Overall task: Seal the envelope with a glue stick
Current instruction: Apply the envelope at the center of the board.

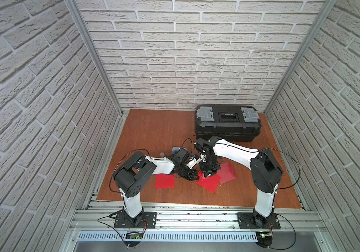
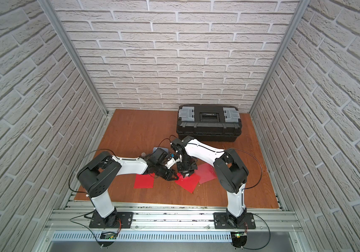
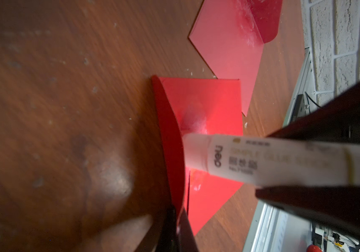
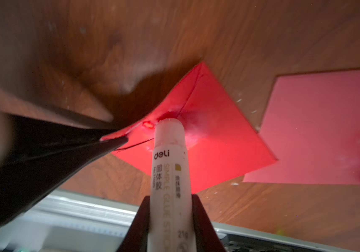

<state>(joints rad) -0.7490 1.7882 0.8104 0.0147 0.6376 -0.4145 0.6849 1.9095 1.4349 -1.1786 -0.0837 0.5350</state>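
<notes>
the right gripper (image 4: 170,197) pinches the glue stick (image 4: 170,165) around its lower body, with the tube pointing down at the table (image 1: 152,131); the stick is uncapped and its white tip touches the red envelope (image 4: 218,144) just by the fold of its flap (image 4: 166,102), where a pale wet smear shows; the left gripper (image 3: 178,216) has its jaws pressed together on the edge of that flap, holding it lifted off the envelope's face; the rest of the envelope lies flat on the wood, near the front middle of the table in both top views, under the two grippers; a paler pink envelope (image 4: 316,131) lies just beside it with edges meeting; another red envelope (image 1: 164,181) sits apart on the left arm's side; a black toolbox (image 1: 227,124) stands at the back
</notes>
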